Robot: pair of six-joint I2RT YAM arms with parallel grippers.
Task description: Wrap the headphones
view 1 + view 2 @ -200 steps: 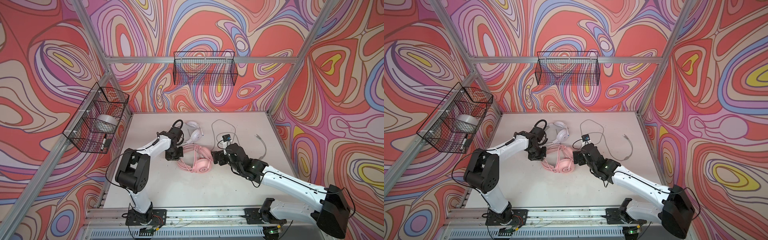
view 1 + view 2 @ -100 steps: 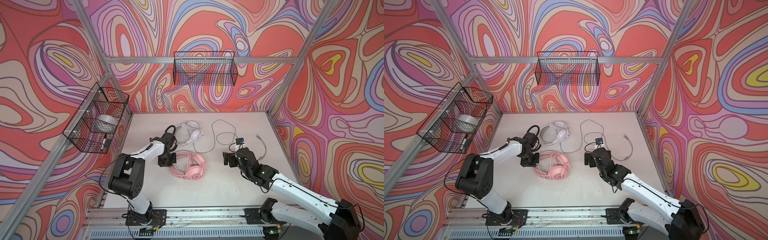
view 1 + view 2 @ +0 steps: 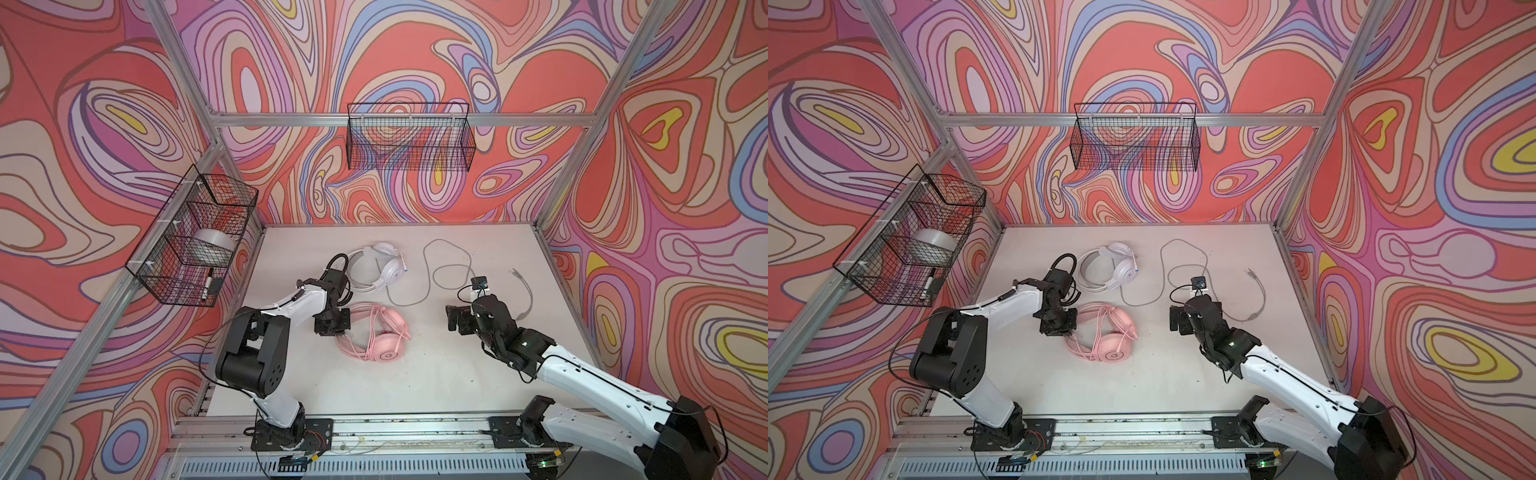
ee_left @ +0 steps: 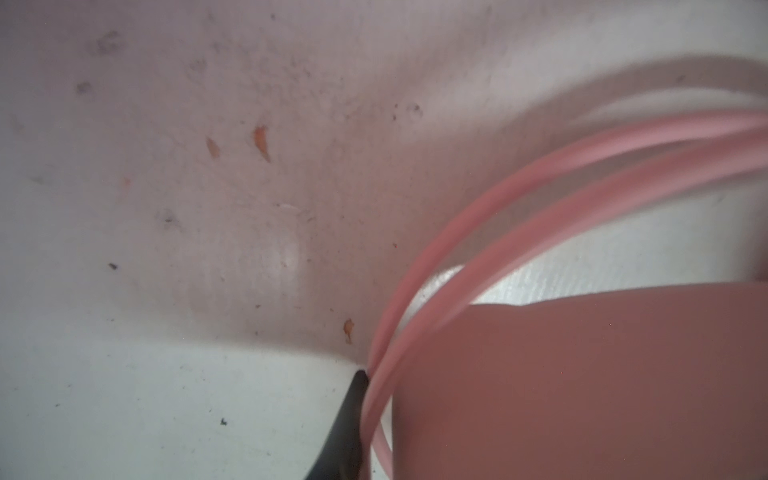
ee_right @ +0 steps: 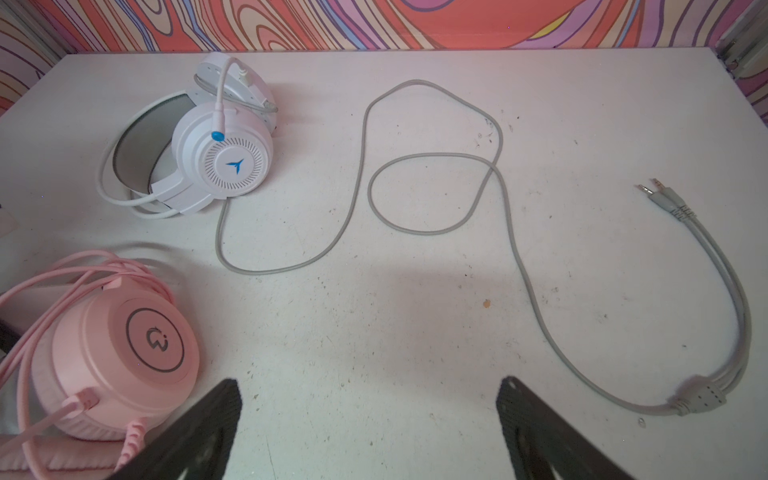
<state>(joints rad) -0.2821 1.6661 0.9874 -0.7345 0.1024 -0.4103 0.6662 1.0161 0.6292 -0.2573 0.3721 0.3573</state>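
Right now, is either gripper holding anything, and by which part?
Right gripper: open, empty. Left gripper sits against the pink cable; whether it grips cannot be told.

2 headsets lie on the tabletop [image 3: 415, 382]: the pink headset [image 3: 384, 349], pink cable [image 3: 374, 318] looped over it, with the left claw [image 3: 332, 328] at its left edge, and behind it the white headset [image 3: 384, 268], grey cable [image 3: 531, 296] trailing right. The right claw [image 3: 456, 323] hovers well right of both.

One headset [image 3: 382, 268] lies behind the other headset [image 3: 386, 345], its cable [image 5: 434, 154] trailing right
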